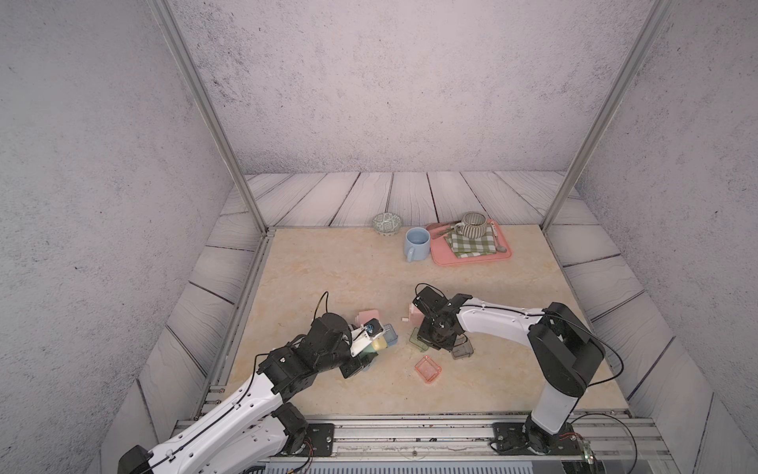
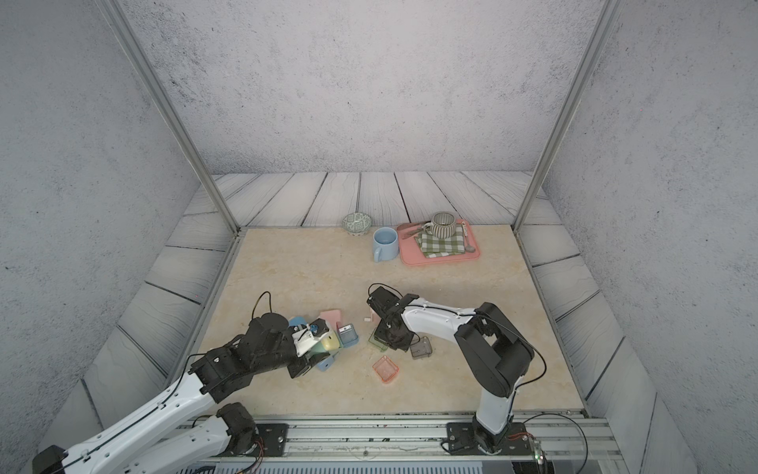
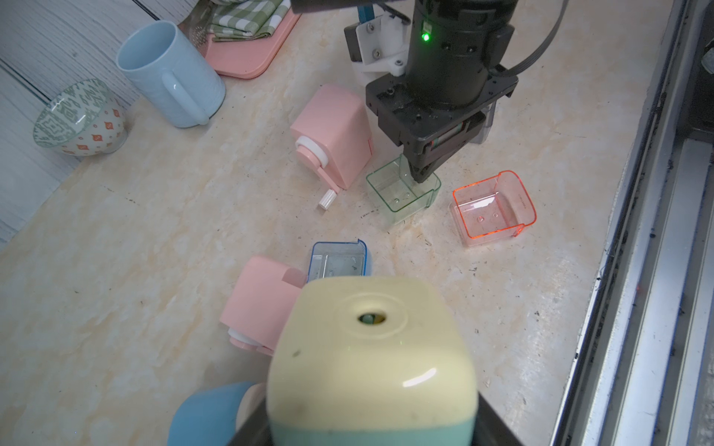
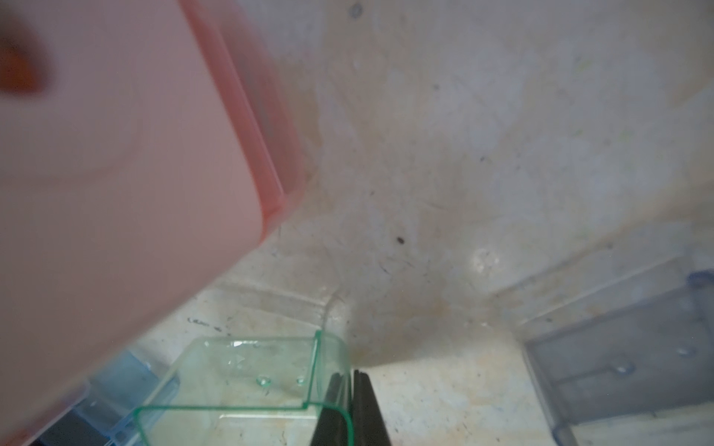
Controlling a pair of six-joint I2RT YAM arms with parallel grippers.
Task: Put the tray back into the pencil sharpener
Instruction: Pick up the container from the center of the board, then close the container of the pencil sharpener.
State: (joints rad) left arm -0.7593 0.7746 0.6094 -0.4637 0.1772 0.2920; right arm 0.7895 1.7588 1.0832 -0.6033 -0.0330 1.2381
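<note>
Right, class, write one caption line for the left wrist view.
Right gripper shut on the green tray, beside a pink sharpener; yellow sharpener fills the foreground.

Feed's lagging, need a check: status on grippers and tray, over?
Right gripper shut on green tray wall; tray not inserted. Left gripper holds yellow sharpener. Pink sharpener close beside tray; orange tray near.
</note>
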